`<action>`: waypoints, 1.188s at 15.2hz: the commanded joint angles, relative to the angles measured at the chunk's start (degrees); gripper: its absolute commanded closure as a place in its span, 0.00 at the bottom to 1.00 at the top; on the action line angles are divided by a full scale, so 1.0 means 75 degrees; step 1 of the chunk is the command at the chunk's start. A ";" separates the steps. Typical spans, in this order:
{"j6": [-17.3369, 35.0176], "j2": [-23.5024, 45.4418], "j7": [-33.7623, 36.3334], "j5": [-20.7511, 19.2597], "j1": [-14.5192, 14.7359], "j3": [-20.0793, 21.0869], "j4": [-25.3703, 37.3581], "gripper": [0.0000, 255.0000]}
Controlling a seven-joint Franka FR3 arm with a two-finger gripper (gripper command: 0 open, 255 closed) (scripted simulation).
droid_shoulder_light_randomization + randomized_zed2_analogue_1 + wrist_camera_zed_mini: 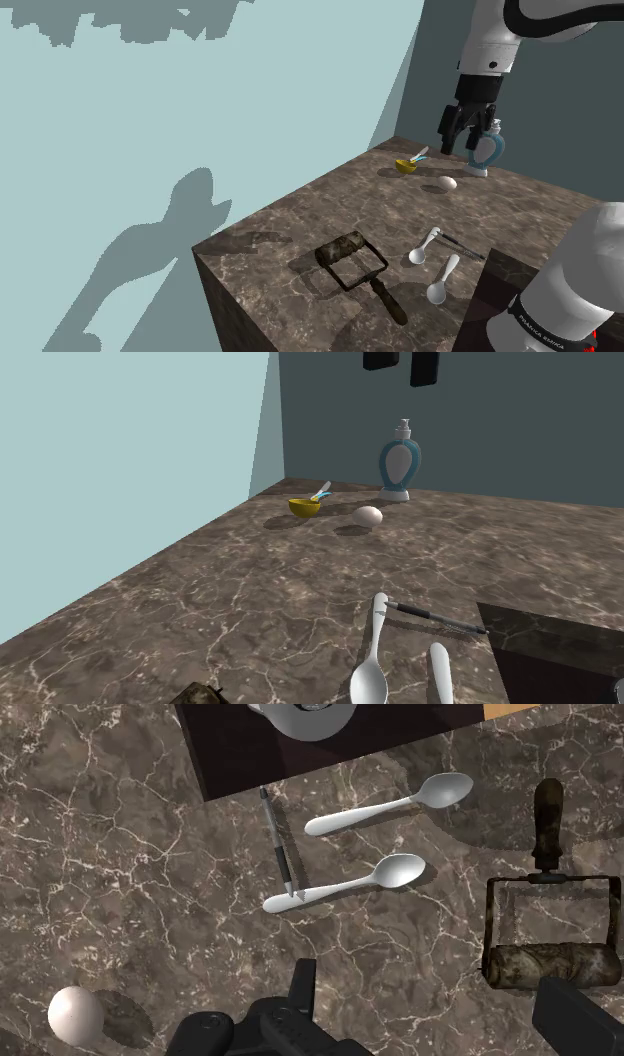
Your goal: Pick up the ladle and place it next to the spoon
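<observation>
Shoulder view showed the marble counter (300, 210), and the task, as I judge, was not yet begun. The gripper (462, 143) hung high over the far end. What I took for the ladle (406, 165), small and yellow, lay near the egg (446, 184), well apart from the white spoons (428, 246). In the wrist view the fingers (304, 990) stood wide apart, holding and touching nothing.

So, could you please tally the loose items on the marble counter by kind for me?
White spoon-shaped utensils: 2
Thin dark pen-like stick: 1
Paint roller: 1
Egg: 1
Yellow ladle: 1
Soap dispenser: 1
Total: 7
</observation>
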 commanded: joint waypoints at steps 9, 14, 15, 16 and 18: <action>0.0948 0.1713 -0.1280 -0.0180 -0.0333 -0.1376 0.0585 0.00; 0.1374 0.3029 -0.2150 0.0038 -0.0432 -0.2187 0.1264 0.00; 0.1436 0.3314 -0.2336 0.0119 -0.0448 -0.2341 0.1429 0.00; 0.1488 0.3606 -0.2525 0.0213 -0.0463 -0.2493 0.1603 0.00; 0.1563 0.4213 -0.2915 0.0443 -0.0502 -0.2782 0.1983 0.00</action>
